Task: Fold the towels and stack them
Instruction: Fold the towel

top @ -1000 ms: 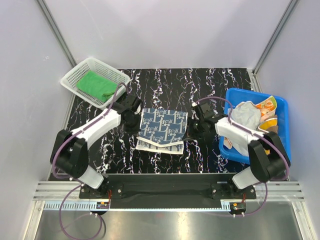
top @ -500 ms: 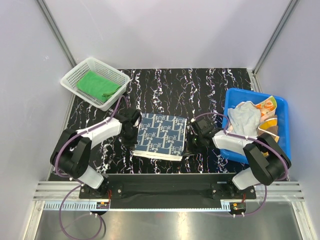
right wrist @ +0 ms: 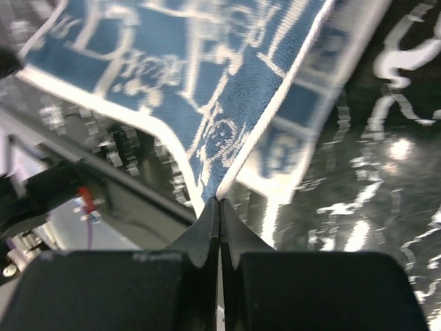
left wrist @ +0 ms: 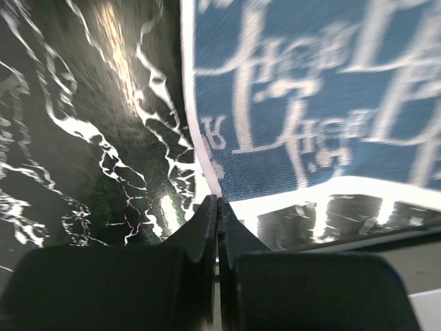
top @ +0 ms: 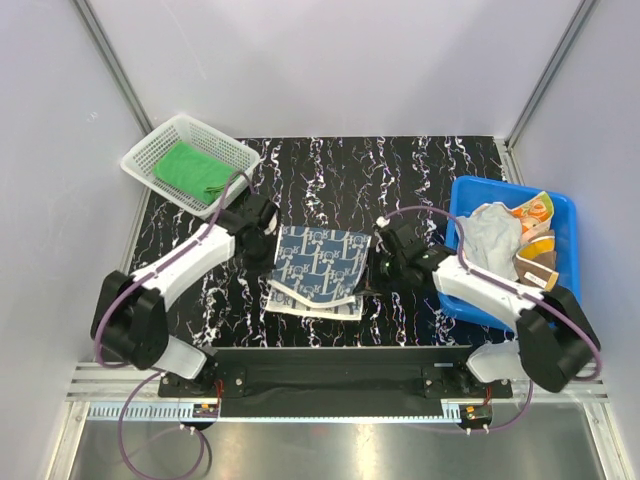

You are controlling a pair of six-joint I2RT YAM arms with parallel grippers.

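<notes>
The soft navy towel (top: pixel 320 262), pale-patterned and white-hemmed, sags as a limp rectangle over the middle of the glossy marbled table (top: pixel 330 180), its 9 o'clock edge pinched in the left gripper (left wrist: pixel 217 203) and its 3 o'clock edge in the right gripper (right wrist: pixel 219 203), with a green towel (top: pixel 192 170) in the mesh basket (top: pixel 148 150) at 10 o'clock and a blue tub (top: pixel 470 188) at 3.

Pale lettering covered the navy towel (top: pixel 318 262) — blur and a steep angle left no word legible, though one large character in the right wrist view resembled a "D". Nothing else bore readable text.
</notes>
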